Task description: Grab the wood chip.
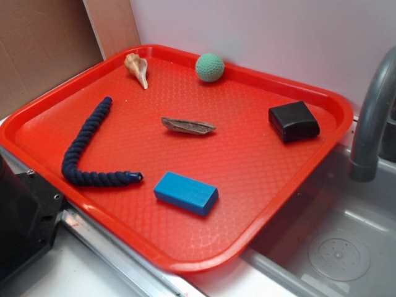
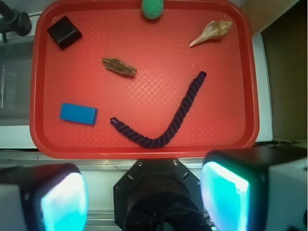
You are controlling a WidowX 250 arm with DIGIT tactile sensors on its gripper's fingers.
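- The wood chip (image 1: 188, 126) (image 2: 119, 67) is lying flat near the middle of the red tray (image 1: 260, 185) (image 2: 144, 147), with nothing touching it.
- In the exterior view the chip is sitting just above the centre of the frame; in the wrist view it is sitting left of centre, in the upper half.
- The claw (image 2: 144, 192) is showing only in the wrist view, along the bottom edge of the frame; its two fingers (image 2: 62, 202) are standing wide apart, released, and grasping nothing.
- The claw is hanging below the tray's near rim in that frame, well apart from the chip.
- A blue block (image 1: 185, 193) (image 2: 78, 113) is resting below the chip in both views.
- A dark blue rope (image 1: 86, 151) (image 2: 168, 120) is curving across the tray, left of the chip in the exterior view.
- A seashell (image 1: 137, 68) (image 2: 211, 32) and a green ball (image 1: 210, 67) (image 2: 152, 8) are lying near the tray's far rim.
- A black block (image 1: 294, 121) (image 2: 64, 32) is sitting at the right of the exterior frame.
- A grey faucet (image 1: 371, 117) is standing beside the tray, over a sink (image 1: 334, 247).
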